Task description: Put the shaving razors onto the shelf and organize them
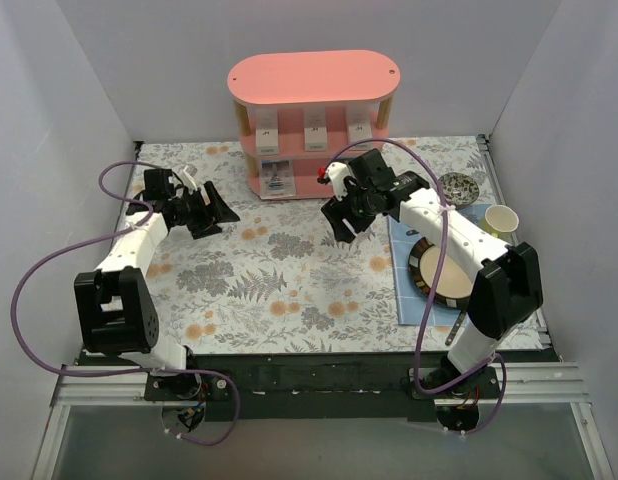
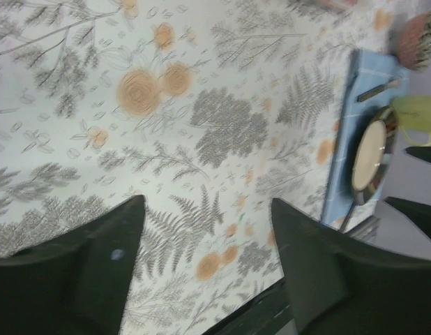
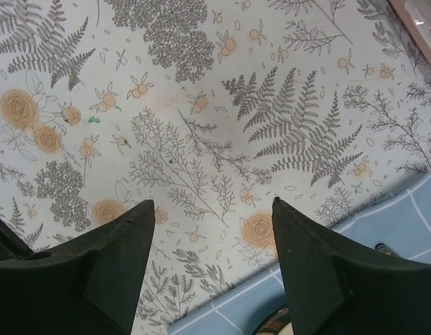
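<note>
The pink shelf (image 1: 314,75) stands at the back of the table. Three white razor boxes (image 1: 316,126) stand side by side on its middle tier. A blue-carded razor pack (image 1: 277,179) leans on the bottom tier at the left. My left gripper (image 1: 215,212) hovers left of the shelf, open and empty (image 2: 208,209), over the flowered cloth. My right gripper (image 1: 341,222) hangs in front of the shelf's right half, also open with nothing between its fingers (image 3: 212,206). A corner of the pink shelf (image 3: 419,21) shows in the right wrist view.
A blue placemat (image 1: 404,275) at the right carries a dark-rimmed plate (image 1: 439,275), with cutlery (image 1: 457,328) near its front edge. A pale yellow cup (image 1: 501,220) and a grey bowl (image 1: 457,186) sit behind it. White walls enclose the table on three sides.
</note>
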